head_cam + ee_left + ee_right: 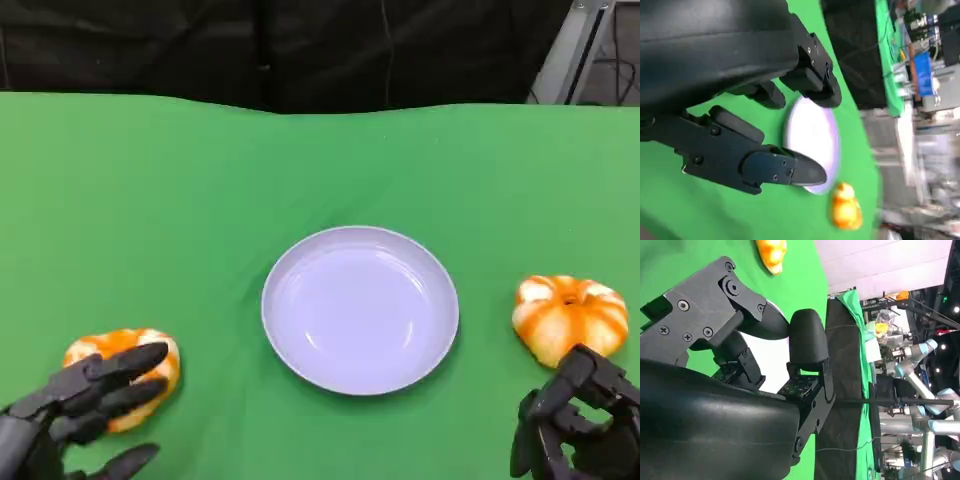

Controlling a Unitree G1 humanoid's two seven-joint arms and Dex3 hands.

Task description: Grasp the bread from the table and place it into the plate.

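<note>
Both hands were the same matte black plastic, pretty chunky looking. The left hand [85,400] had blocky finger segments with rounded, slightly tapered tips, more dark grey than black under the light. The right hand [578,425] looked glossier and boxier around the knuckles. Up close from the left wrist, the fingers [765,167] had small round screws sunk into flat side plates, behind a big smooth rounded shell. The right wrist view had the same: grey-black plates [710,305] with cross-head screws and a fat rounded fingertip.
</note>
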